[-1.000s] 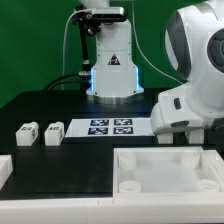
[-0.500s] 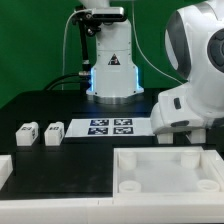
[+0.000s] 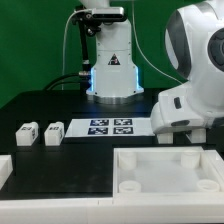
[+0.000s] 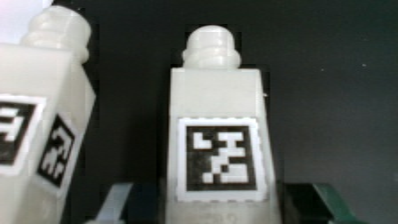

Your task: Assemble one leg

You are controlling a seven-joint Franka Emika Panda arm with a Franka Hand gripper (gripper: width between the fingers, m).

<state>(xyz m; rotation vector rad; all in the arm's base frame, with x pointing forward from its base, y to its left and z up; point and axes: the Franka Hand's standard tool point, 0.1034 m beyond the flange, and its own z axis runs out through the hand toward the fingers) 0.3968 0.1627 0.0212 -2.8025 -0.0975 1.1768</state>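
In the wrist view a white leg point(image 4: 217, 120) stands between my two fingers, with a square tag on its facing side and a rounded peg at its far end. My gripper point(image 4: 228, 202) is closed on the leg. A second leg point(image 4: 39, 110) stands close beside the first. In the exterior view the arm point(image 3: 185, 100) is low over the table at the right and hides the fingers and most of these two legs. Two more legs point(image 3: 26, 133) point(image 3: 53, 131) sit at the left.
The marker board point(image 3: 110, 127) lies in the middle of the black table. The large white tray-like part point(image 3: 165, 172) with round corner holes lies at the front right. Another white part point(image 3: 4, 170) shows at the front left edge. The arm's base stands behind.
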